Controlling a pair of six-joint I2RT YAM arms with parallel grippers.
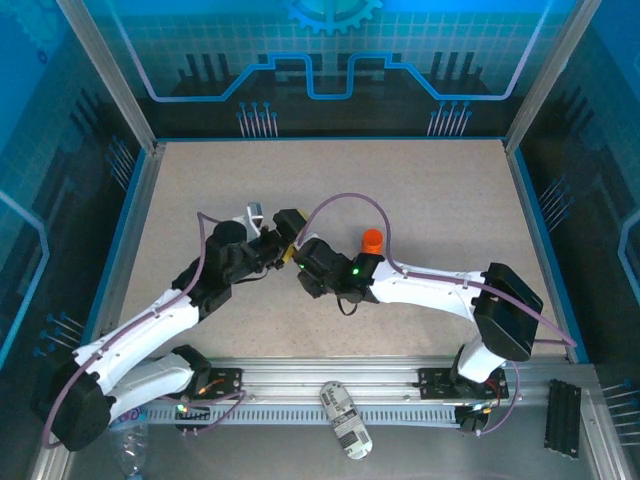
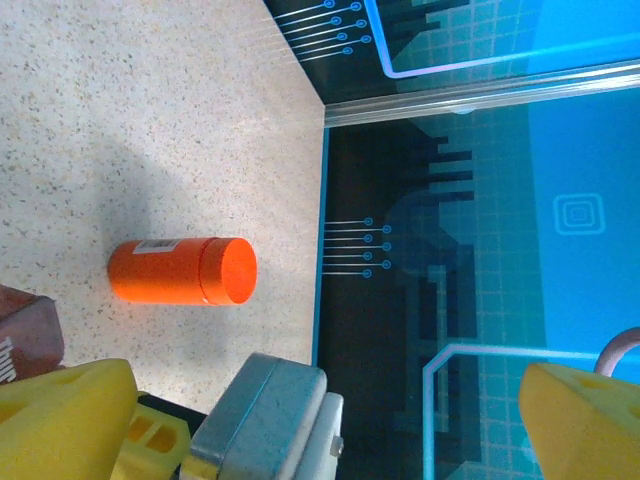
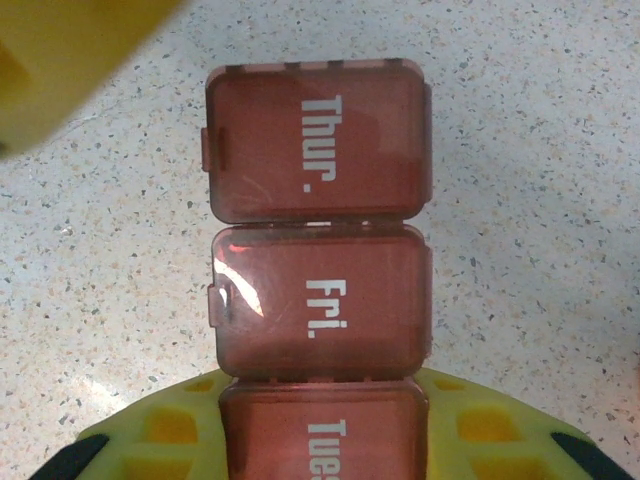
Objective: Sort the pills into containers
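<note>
**Item:** translucent dark maroon plastic pill box (image 3: 320, 210), a row of square cells. The lids are lettered "Thur.", "Fri." and a cut-off "Tue", and all three that you can see are closed. It is held up above the speckled beige tabletop (image 3: 540, 200) and runs down the middle of the right wrist view. You have open board along both long edges and past its top end.

**Right gripper** (image 3: 320, 440): closed, with its yellow fingers (image 3: 150, 435) on either side of the lowest cell at the bottom of the frame, clamped on that end of the pill box.

**Left gripper** (image 2: 320, 425): spread wide and holding nothing. Its yellow fingers (image 2: 60, 415) sit in the lower corners of the left wrist view, with a corner of the pill box at the left edge.

**Orange plastic bottle** (image 1: 372, 240): cylindrical and capped, it stands just right of centre in the overhead view, close by the right arm's wrist and apart from the pill box.

**Room:** both grippers meet at mid-frame in the overhead view. The upper half and right side of the tabletop give you open board up to the blue rim (image 1: 330, 140).
</note>
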